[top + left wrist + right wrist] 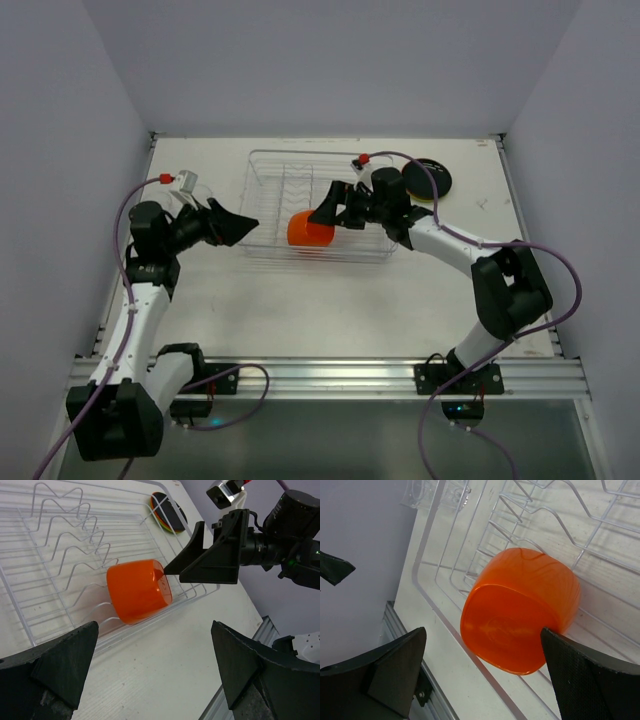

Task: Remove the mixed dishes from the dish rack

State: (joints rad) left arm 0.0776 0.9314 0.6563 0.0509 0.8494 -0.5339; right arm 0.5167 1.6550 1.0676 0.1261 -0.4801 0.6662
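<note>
Right arm (445, 238) low over dish rack (272, 190), jaws wide at orange cup (308, 228); left jaws wide too.

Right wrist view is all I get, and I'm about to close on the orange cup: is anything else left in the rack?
Observer: Seen from above, the rack holds only the orange cup.
Operator: Where are the plates?
Observer: Stacked on the table past the rack's right end, a black one on top: plates.
Operator: And the left gripper?
Observer: The left gripper is open, outside the rack's left end, pointing at the cup.
</note>
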